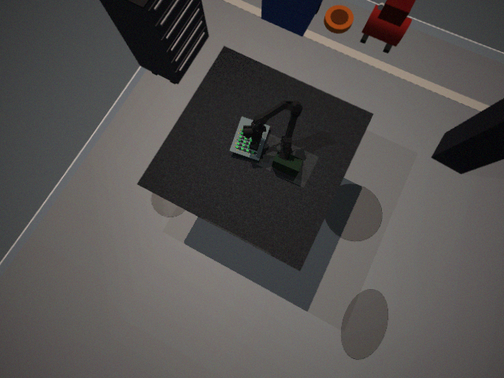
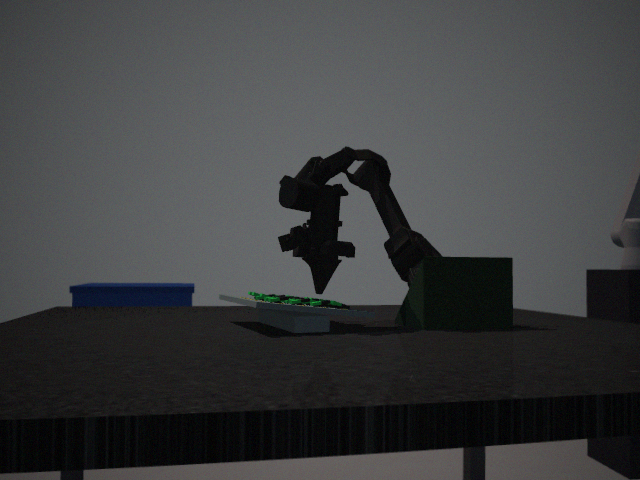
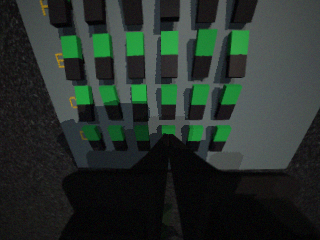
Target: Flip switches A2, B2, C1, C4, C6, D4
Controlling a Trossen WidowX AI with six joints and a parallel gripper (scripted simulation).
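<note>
The grey switch panel (image 1: 243, 122) (image 2: 232, 298) (image 3: 270, 100) lies on the dark table, with rows of green-and-black rocker switches. In the wrist view rows B, C and D show in full, and row A is cut off at the top. My gripper (image 3: 168, 138) (image 2: 320, 290) (image 1: 249, 137) is shut with nothing between the fingers. Its tip points down and hangs a little above the near edge of the panel, right over the switch at D4 (image 3: 169, 130). The switch at C4 (image 3: 169, 95) is just beyond the tip. The near end of D4 is hidden by the fingers.
The arm's dark green base block (image 1: 287, 166) (image 2: 460, 291) stands just beside the panel. A blue box (image 2: 131, 294) sits far off behind the table. A black cabinet (image 1: 162, 32) and a dark block (image 1: 472, 142) stand on the floor around the table.
</note>
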